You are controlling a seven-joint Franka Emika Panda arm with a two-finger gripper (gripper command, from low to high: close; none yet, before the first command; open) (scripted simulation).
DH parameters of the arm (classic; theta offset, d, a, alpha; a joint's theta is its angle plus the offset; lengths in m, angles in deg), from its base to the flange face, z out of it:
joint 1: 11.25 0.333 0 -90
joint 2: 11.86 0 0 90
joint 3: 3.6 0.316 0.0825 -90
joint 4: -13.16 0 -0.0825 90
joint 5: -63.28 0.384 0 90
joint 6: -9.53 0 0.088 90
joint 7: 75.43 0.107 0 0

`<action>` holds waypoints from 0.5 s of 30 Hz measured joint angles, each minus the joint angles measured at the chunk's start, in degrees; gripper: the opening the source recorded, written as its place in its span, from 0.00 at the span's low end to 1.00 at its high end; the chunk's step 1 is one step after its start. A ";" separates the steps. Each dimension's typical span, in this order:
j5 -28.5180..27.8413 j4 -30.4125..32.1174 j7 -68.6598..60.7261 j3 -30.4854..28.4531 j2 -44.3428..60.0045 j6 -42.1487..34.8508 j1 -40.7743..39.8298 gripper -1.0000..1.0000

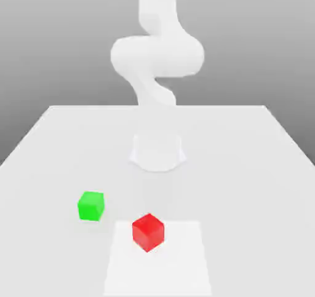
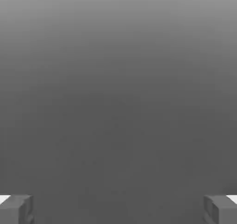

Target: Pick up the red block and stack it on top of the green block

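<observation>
The red block [image 1: 147, 231] is a small cube resting on the white table [image 1: 246, 166], near the front and a little to the exterior view's left of centre. The green block [image 1: 91, 205], of about the same size, stands apart from it, further to the exterior view's left and slightly further back. In the hand view my gripper [image 2: 118, 210] is open: its two grey fingertips [image 2: 16, 209] stand far apart with nothing between them, against a plain grey background. Neither block is near the fingers.
The white arm [image 1: 157, 56] rises from its round base [image 1: 158, 151] at the middle of the table, behind both blocks. A slightly brighter square patch [image 1: 178, 265] lies under the red block. The table's edges run along both sides.
</observation>
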State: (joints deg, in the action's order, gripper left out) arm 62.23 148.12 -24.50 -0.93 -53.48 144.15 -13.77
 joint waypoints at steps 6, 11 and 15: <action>-2.57 8.55 13.93 5.89 12.17 7.70 -6.40 0.50; -3.89 15.69 25.11 8.77 22.47 14.18 -10.59 0.50; -2.92 22.00 33.68 9.51 31.67 20.23 -12.50 0.50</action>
State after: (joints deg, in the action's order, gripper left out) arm 59.31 170.12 9.18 8.58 -21.81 164.39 -26.27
